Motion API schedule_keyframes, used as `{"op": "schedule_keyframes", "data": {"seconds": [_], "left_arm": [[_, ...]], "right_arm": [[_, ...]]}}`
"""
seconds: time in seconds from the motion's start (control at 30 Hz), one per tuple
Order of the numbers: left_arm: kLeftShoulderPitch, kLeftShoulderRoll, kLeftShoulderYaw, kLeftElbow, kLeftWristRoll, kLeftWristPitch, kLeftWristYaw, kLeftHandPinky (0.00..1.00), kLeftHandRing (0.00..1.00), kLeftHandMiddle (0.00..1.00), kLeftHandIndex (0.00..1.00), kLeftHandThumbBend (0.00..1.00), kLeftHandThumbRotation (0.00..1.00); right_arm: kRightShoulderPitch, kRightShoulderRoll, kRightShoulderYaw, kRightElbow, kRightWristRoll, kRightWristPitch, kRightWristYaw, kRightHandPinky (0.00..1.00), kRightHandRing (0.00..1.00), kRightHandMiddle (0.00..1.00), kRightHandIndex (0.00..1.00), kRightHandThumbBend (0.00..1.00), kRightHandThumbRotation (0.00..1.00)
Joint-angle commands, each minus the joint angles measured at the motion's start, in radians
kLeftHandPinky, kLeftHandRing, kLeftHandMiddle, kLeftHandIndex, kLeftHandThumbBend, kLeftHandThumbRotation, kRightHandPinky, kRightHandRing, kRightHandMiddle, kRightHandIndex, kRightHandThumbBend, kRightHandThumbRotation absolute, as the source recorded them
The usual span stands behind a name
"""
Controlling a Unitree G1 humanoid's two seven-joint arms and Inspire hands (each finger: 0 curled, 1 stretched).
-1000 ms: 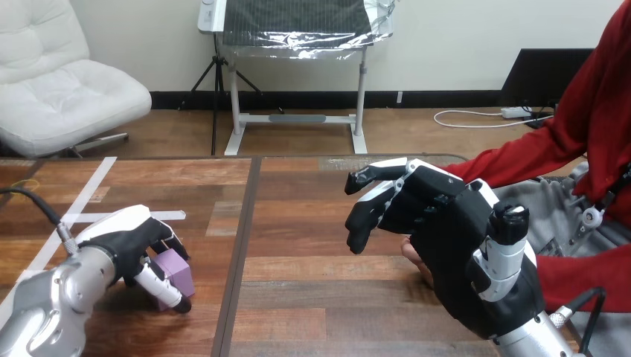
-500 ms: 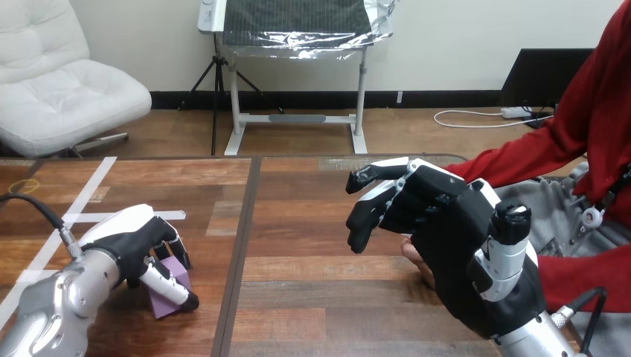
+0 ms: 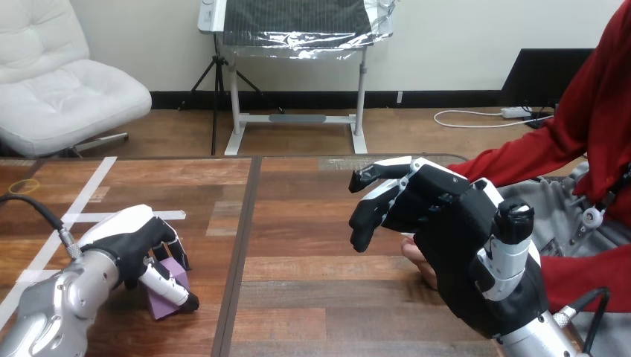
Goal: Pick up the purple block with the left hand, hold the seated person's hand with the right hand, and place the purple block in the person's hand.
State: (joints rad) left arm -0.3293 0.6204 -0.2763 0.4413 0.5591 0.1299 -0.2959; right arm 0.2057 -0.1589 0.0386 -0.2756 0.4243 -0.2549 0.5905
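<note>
Left hand [image 3: 138,249] curls round the purple block [image 3: 165,299] beneath its palm; firm the pinch, then lift straight up.

The left hand [image 3: 126,244] and right hand [image 3: 457,253] are black with white back shells, on silver forearms [image 3: 52,309].

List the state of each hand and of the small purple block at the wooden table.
Left hand: shut, fingers curled round the small purple block.
Purple block: gripped, low at the wooden table.
Right hand: open, fingers relaxed, over the person's hand.
Person's hand: mostly hidden under the right hand, not visibly gripped.
</note>
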Motion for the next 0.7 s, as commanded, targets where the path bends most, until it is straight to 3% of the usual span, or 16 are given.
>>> {"op": "schedule_keyframes", "data": {"seconds": [0.0, 0.67], "left_arm": [[-0.051, 0.001, 0.016, -0.005, 0.003, -0.015, 0.031, 0.27, 0.34, 0.42, 0.45, 0.73, 0.0], [-0.04, 0.002, 0.023, -0.01, -0.006, -0.042, 0.065, 0.32, 0.38, 0.44, 0.45, 0.74, 0.0]], "right_arm": [[-0.056, 0.007, -0.009, -0.001, 0.013, -0.017, 0.001, 0.38, 0.44, 0.52, 0.62, 0.9, 1.0], [-0.063, 0.005, -0.011, 0.007, -0.013, -0.021, -0.013, 0.37, 0.44, 0.52, 0.62, 0.9, 1.0]]}}
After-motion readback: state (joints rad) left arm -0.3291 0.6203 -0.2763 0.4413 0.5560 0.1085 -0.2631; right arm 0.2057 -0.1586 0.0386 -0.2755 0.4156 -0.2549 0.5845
